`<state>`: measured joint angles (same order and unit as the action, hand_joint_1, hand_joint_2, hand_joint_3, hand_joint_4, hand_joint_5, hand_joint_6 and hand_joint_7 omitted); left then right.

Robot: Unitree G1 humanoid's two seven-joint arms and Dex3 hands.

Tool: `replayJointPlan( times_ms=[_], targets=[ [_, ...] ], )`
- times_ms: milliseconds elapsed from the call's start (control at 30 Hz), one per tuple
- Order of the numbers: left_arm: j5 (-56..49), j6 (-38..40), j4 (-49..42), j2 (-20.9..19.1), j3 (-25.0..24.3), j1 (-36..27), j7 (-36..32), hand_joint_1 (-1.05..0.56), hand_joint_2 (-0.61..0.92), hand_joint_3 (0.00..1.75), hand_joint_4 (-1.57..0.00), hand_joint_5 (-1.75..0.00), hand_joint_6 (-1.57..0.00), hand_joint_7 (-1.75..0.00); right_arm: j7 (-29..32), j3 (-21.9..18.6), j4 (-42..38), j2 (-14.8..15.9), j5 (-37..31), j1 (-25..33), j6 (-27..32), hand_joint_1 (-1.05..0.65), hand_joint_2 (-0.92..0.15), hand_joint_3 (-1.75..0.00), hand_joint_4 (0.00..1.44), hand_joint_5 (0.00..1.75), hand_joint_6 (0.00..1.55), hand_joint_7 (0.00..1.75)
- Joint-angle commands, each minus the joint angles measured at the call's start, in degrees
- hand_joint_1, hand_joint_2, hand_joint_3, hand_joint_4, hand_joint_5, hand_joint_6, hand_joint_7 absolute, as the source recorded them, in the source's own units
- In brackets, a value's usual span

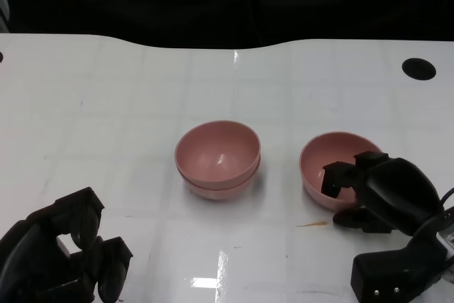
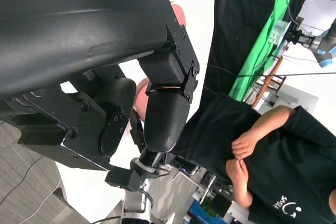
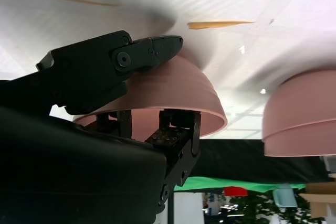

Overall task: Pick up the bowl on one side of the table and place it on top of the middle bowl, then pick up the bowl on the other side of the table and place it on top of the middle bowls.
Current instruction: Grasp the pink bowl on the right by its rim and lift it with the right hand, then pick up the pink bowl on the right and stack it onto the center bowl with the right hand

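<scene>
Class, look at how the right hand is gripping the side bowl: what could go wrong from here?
1. The right hand pinches only the side bowl's near rim, so the bowl might tilt or slip when lifted.
2. The middle stack sits close by; a swinging bowl could knock it.

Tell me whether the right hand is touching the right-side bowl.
Touching. The right wrist view shows the right hand pinching the bowl's wall, fingers inside and outside.

Nothing readable is showing on the bowls, the table or the hands. In the left wrist view, a person's black shirt (image 2: 294,182) is carrying a small white mark toward five o'clock of the picture; its letters are sitting sideways and are too small to make out.
</scene>
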<state>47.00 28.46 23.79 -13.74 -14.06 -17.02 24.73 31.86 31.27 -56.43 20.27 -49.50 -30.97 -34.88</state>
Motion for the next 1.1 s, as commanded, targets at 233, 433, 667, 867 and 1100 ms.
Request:
replayJointPlan(
  times_ms=[233,433,667,867,1100],
  targets=[
    [-0.51,-0.20,-0.59,-0.01,-0.31,0.33,-0.68,0.13,0.77,1.57,-1.10,-1.75,-0.92,-1.75,-5.38,-2.18,8.53,3.70,3.31,-1.84,-2.20,-0.20,-0.92,-0.34,0.75,1.75,0.54,1.75],
    [-1.18,-0.61,-0.85,0.06,-0.27,0.47,-0.33,0.14,0.80,1.57,-1.11,-1.75,-0.91,-1.75,-7.67,-3.45,11.46,3.91,3.21,-4.28,-1.21,-0.19,-0.91,-0.21,0.75,1.75,0.51,1.75],
    [-1.08,-0.39,-1.28,0.12,-0.34,0.95,-0.28,0.14,0.80,1.56,-1.10,-1.75,-0.91,-1.75,-7.89,-3.96,11.95,2.99,3.79,-8.80,-3.96,-0.20,-0.92,-0.32,0.84,1.75,0.61,1.75],
    [-1.04,-0.21,-1.26,0.42,-0.29,1.16,-0.87,0.15,0.82,1.55,-1.11,-1.75,-0.91,-1.75,-10.48,-3.54,13.83,1.83,3.93,-12.01,-4.92,-0.26,-0.90,-0.35,0.84,1.75,0.61,1.75],
    [-1.26,-0.70,-1.65,1.08,-0.01,1.24,-0.68,0.16,0.85,1.56,-1.12,-1.75,-0.91,-1.75,-12.26,-1.16,15.01,-1.68,1.99,-15.37,-5.11,-0.26,-0.86,-0.35,0.84,1.75,0.61,1.73]
  ],
)
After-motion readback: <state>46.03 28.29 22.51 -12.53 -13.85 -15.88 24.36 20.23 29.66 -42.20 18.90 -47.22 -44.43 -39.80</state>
